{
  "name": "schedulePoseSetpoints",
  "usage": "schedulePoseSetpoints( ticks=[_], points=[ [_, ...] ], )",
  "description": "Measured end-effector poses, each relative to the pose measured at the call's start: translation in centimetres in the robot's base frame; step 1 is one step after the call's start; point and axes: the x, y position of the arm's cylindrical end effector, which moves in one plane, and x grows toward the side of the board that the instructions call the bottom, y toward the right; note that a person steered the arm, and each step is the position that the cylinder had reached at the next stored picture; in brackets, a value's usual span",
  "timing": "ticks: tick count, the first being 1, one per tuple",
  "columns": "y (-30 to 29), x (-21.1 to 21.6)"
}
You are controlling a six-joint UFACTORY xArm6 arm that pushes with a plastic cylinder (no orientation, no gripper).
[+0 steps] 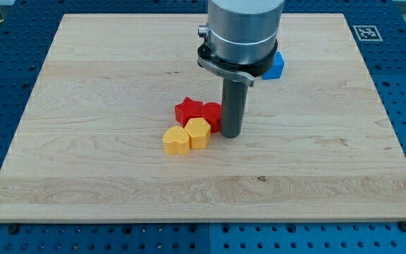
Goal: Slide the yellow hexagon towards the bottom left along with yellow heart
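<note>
The yellow hexagon (pixel 198 132) lies just left of the board's middle. The yellow heart (pixel 175 140) touches it on its lower left. A red star (pixel 187 110) and a second red block (pixel 212 113) sit right behind the yellow pair, touching them. My tip (pixel 231 133) stands on the board right of the yellow hexagon, close against the second red block's right side.
A blue block (pixel 276 65) lies near the view's top, partly hidden behind the arm's grey body (pixel 244 28). The wooden board (pixel 83 162) rests on a blue perforated table. A black-and-white marker tag (pixel 366 32) sits at the board's top right corner.
</note>
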Motion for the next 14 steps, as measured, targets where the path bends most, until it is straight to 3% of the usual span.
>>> schedulePoseSetpoints(
  ticks=[3, 6, 11, 12, 14],
  points=[
    [0.1, 0.0],
    [-8.9, -0.1],
    [-14.7, -0.5],
    [-14.7, -2.8],
    [-14.6, -11.3]
  ],
)
